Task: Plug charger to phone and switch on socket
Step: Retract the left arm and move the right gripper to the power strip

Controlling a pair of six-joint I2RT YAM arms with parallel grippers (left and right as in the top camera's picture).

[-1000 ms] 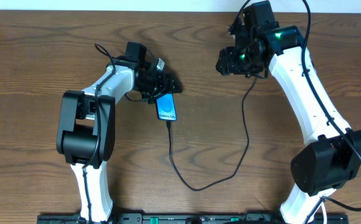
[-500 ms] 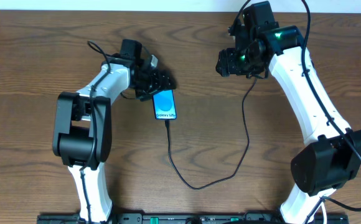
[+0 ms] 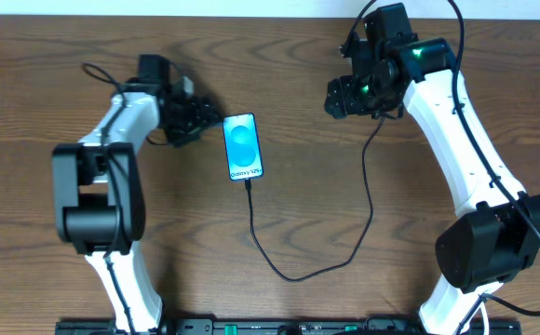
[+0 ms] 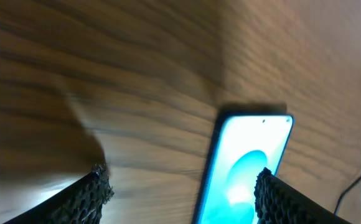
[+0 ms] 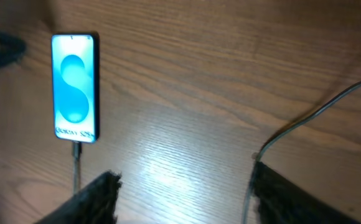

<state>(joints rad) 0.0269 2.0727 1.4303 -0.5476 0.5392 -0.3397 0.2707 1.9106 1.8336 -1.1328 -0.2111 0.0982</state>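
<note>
The phone (image 3: pixel 242 147) lies flat on the wooden table, its blue screen lit. It also shows in the left wrist view (image 4: pixel 246 165) and the right wrist view (image 5: pixel 75 87). The charger's black cable (image 3: pixel 298 277) is plugged into the phone's lower end and loops round toward the right arm; it also shows in the right wrist view (image 5: pixel 311 118). My left gripper (image 3: pixel 205 119) is open and empty just left of the phone (image 4: pixel 180 196). My right gripper (image 3: pixel 338 96) is open and empty above the table (image 5: pixel 183 190). The socket and the white adapter are out of view.
The brown wooden table (image 3: pixel 47 242) fills the view. Both white arms reach in from the front edge, where a black rail (image 3: pixel 279 327) runs. A pale wall strip borders the far edge.
My left gripper has drawn back to the left, off the phone, which now shows whole and lies slightly farther up-left. The right arm has stayed put.
</note>
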